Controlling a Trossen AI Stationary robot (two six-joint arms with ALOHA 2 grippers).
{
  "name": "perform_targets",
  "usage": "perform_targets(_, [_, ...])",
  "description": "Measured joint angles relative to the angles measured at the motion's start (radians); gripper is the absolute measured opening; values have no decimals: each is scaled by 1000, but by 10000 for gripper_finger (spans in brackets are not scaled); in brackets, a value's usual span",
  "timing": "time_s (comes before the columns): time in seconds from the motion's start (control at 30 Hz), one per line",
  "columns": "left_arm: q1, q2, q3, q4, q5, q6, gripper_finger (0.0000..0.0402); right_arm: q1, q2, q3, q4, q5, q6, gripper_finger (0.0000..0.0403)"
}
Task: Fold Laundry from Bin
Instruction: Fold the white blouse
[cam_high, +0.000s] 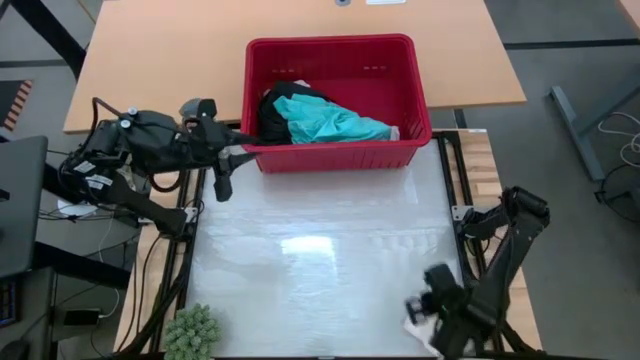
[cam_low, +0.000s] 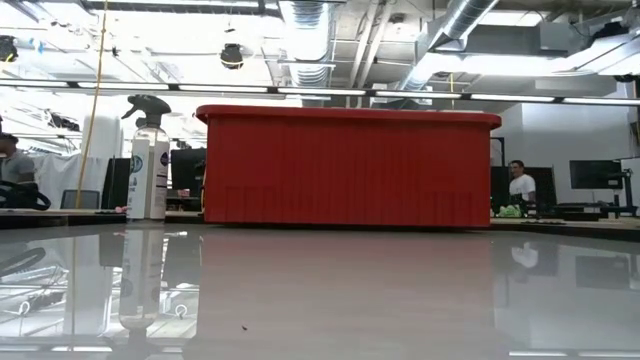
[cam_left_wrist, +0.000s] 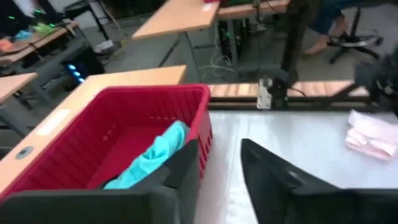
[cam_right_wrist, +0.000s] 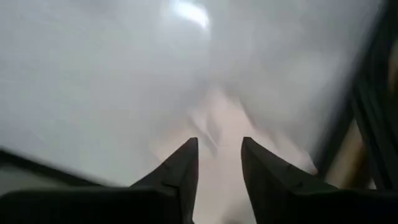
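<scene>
The bin (cam_high: 335, 100) is seen in the upper centre of the high view, standing at the far edge of the glossy white worktop (cam_high: 320, 260). Inside it, a turquoise shirt (cam_high: 335, 122) is draped beside black clothing (cam_high: 272, 112) at the bin's left end.

The left gripper (cam_high: 222, 172) is found just off the bin's lower left corner in the high view, apart from the rim; its fingers (cam_left_wrist: 186, 165) are seen parted by a narrow gap with nothing between them.

The right gripper (cam_high: 425, 305) is placed at the lower right of the high view, just above a small pale pink-white piece (cam_high: 420, 330) lying folded on the worktop. Its fingers (cam_right_wrist: 183, 165) are shown slightly apart and empty.

In the low view, a spray bottle (cam_low: 148, 160) is seen left of the bin.
</scene>
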Motion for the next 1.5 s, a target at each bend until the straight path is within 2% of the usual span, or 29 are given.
perform_targets(0.1, [8, 0, 0, 3, -8, -26, 163, -110, -14, 74, 0, 309, -118, 162])
perform_targets(0.17, [33, 1, 0, 30, 15, -29, 182, -208, -24, 125, 11, 434, -248, 165])
perform_targets(0.33, [173, -5, 0, 29, 190, -26, 198, -481, -25, 263, 19, 557, -739, 166])
perform_targets(0.47, [295, -10, -53, 9, 343, -12, 199, -708, -25, 370, 50, 573, -1197, 169])
perform_targets(0.57, [372, -34, -150, 41, 463, 19, 199, -874, -24, 450, 120, 501, -1528, 182])
perform_targets(0.67, [453, -80, -278, 123, 605, 33, 199, -1034, -25, 519, 214, 350, -1805, 204])
perform_targets(0.73, [515, -114, -362, 208, 689, 35, 199, -1132, -25, 547, 263, 228, -1935, 219])
perform_targets(0.83, [614, -155, -474, 327, 760, 22, 199, -1269, -25, 555, 337, 37, -2078, 232])
perform_targets(0.9, [674, -165, -537, 424, 810, -16, 199, -1335, -20, 554, 351, -14, -2173, 234])
perform_targets(1.03, [748, -148, -622, 589, 840, -89, 199, -1429, 31, 552, 388, -28, -2433, 235])
perform_targets(1.17, [788, -89, -641, 651, 840, -139, 199, -1518, 107, 549, 448, -105, -2548, 235])
perform_targets(1.37, [861, -46, -640, 779, 852, -215, 199, -1686, 200, 550, 470, -439, -2611, 235])
perform_targets(1.5, [935, -46, -640, 822, 907, -292, 199, -1775, 245, 549, 470, -574, -2615, 235])
